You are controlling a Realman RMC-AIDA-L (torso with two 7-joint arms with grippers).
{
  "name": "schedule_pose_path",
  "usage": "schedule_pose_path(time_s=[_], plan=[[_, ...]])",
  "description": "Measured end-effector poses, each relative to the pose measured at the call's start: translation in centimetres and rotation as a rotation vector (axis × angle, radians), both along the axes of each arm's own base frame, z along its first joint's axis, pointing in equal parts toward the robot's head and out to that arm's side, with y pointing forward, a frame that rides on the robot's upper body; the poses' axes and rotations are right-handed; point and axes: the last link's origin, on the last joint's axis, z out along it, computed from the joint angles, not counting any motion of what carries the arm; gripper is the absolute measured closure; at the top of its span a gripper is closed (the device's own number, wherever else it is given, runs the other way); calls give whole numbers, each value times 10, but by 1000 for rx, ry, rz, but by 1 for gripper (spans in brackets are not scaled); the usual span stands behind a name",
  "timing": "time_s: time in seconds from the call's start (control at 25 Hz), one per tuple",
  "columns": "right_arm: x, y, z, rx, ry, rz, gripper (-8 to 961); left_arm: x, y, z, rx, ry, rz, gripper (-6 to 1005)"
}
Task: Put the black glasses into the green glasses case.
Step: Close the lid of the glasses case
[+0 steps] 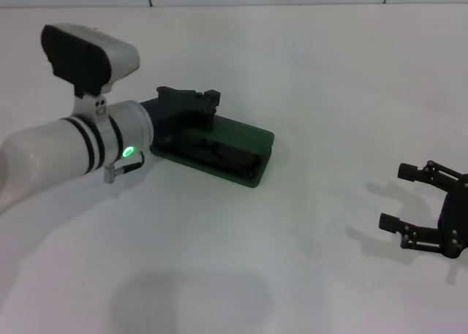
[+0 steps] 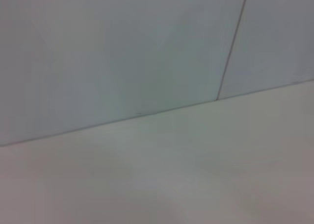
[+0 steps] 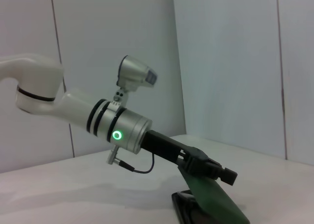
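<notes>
The green glasses case (image 1: 252,140) lies at the middle of the white table, its lid (image 3: 216,199) tilted partway up over the dark base (image 3: 182,205). Inside it, dark rounded shapes of the black glasses (image 1: 225,151) show under the lid. My left gripper (image 1: 190,94) sits at the lid's raised edge on the case's left side, its two fingertips together. From the side, the left gripper (image 3: 216,171) rests on top of the slanted lid. My right gripper (image 1: 396,196) hovers open and empty at the table's right edge, far from the case.
The white table (image 1: 292,261) runs back to a pale panelled wall (image 2: 122,52). The left wrist view shows only wall and tabletop. My left arm (image 1: 66,151) crosses the left side of the table.
</notes>
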Motion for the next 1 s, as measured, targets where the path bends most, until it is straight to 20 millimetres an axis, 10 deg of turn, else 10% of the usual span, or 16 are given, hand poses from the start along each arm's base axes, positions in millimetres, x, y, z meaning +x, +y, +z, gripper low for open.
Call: schedule_pose_path(time_s=[1.0], plan=[[-3, 2, -1, -11, 6, 4, 70, -23, -16, -9, 26, -30, -83, 911]])
